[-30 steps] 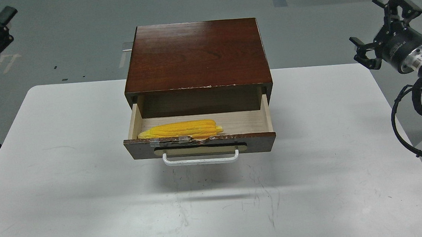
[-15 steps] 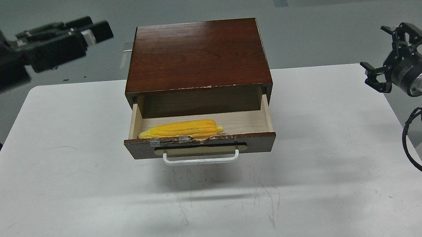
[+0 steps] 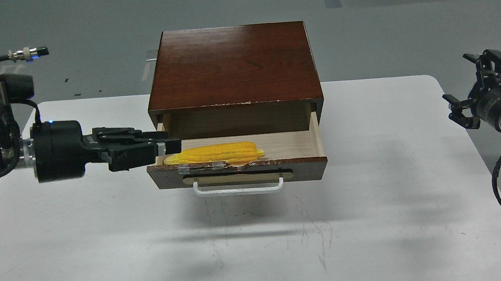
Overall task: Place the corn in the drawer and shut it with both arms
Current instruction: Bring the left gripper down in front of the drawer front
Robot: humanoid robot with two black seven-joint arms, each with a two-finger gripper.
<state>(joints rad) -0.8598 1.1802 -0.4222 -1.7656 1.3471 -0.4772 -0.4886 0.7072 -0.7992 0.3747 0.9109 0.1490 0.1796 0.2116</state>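
Now: corn [image 3: 215,153] lies in open drawer [image 3: 237,173] | left gripper [image 3: 168,146] at drawer's left corner, fingers pressed together | right gripper [image 3: 474,85] apart, fingers spread, empty.

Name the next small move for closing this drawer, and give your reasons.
Probably bring the left gripper down in front of the drawer and push its dark front inward. The corn already lies inside, the drawer stands pulled out, and the left gripper is level with its left corner, while the right gripper hangs far off by the table's right edge.
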